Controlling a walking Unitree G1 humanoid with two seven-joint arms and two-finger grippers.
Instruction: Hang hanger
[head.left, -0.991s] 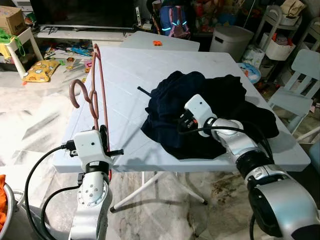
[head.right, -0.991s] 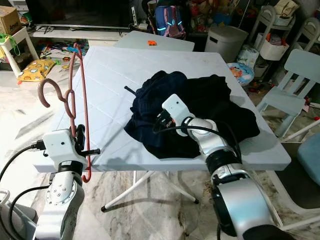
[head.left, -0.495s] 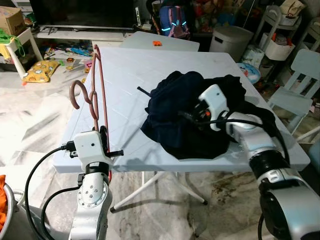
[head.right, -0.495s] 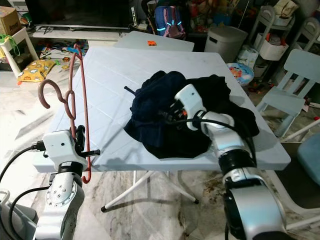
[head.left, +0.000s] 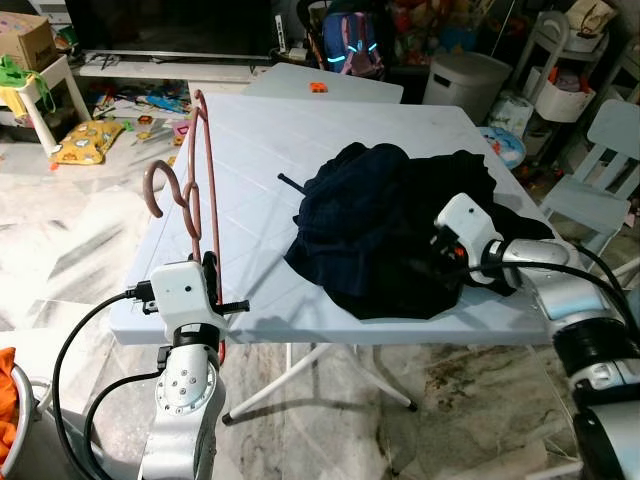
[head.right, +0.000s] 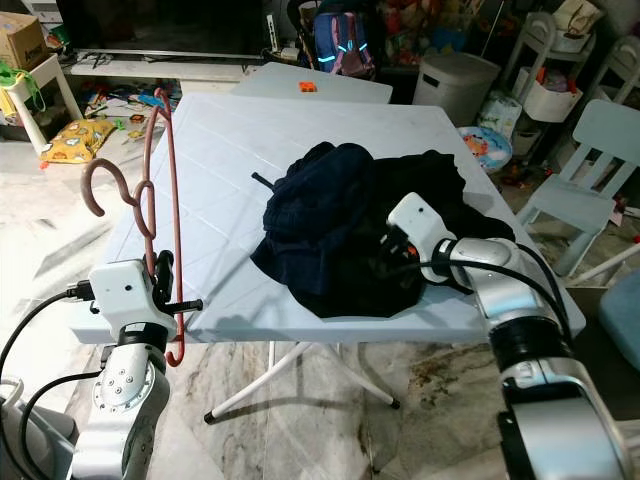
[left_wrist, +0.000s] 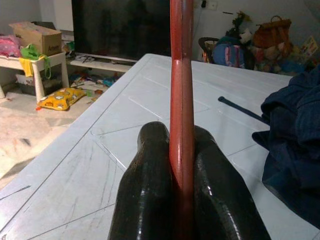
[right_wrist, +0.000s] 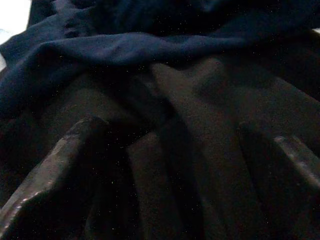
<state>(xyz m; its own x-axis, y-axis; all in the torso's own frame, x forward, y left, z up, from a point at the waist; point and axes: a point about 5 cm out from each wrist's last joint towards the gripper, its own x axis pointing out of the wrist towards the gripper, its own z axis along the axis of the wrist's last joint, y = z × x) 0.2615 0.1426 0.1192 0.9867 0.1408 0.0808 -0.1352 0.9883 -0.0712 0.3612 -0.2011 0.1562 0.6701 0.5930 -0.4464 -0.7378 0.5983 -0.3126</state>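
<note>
The left gripper (left_wrist: 181, 165) stands at the near-left corner of the pale blue square table (head.left: 300, 140), clamping the thin red wire hanger (head.left: 196, 175) upright, hook free. Right gripper (right_wrist: 170, 165) moves, spread apart, to the right over the dark garment (head.left: 385, 225) mid-table, probably to grasp it.

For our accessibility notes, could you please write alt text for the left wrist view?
The left pincer is shut on a red hanger, whose bar rises straight up between the two black fingers. Beyond lies a white table, with dark blue clothes heaped on one side, and a cluttered room with a dark TV behind.
</note>
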